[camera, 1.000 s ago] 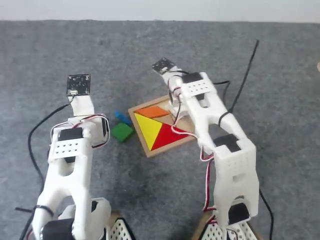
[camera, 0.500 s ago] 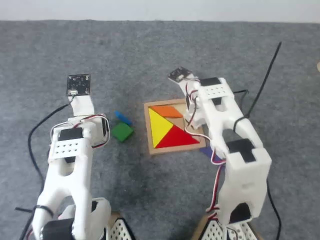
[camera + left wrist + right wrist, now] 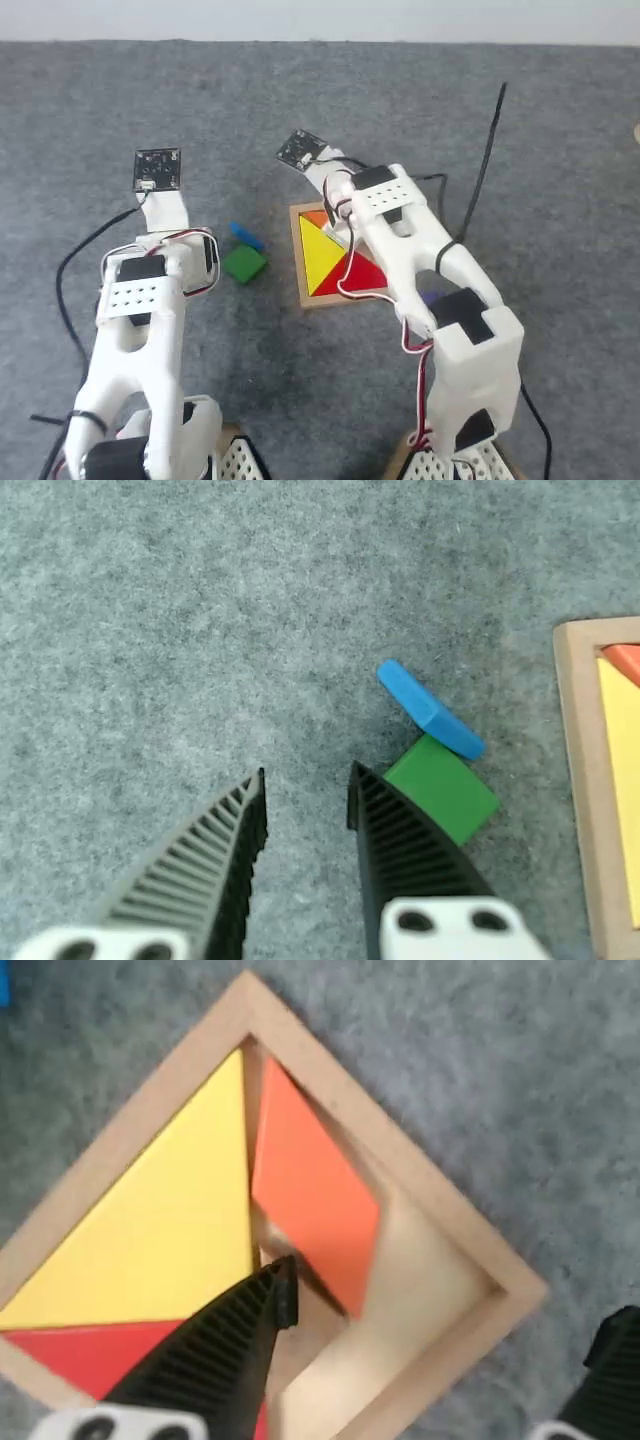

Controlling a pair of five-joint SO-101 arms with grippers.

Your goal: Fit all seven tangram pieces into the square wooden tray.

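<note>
Right claw [image 3: 450,1310] spread wide above the square wooden tray [image 3: 440,1200], one fingertip at the orange wooden parallelogram [image 3: 315,1190] inside it — probably nudging it flat. Left claw [image 3: 305,790] released, empty — green wooden square [image 3: 440,785] and blue wooden slab [image 3: 430,710] lie just outside the tray.

Your high camera sits above and behind both arm bases, looking down and forward over the grey carpet [image 3: 120,100]. Your left wrist camera looks down past the left gripper [image 3: 305,780], low over the carpet, at the green square [image 3: 442,787] and the blue piece [image 3: 430,711]. Your right wrist camera hangs closer still, looking down into the wooden tray [image 3: 420,1180]. All three views share the tray's rim.
</note>
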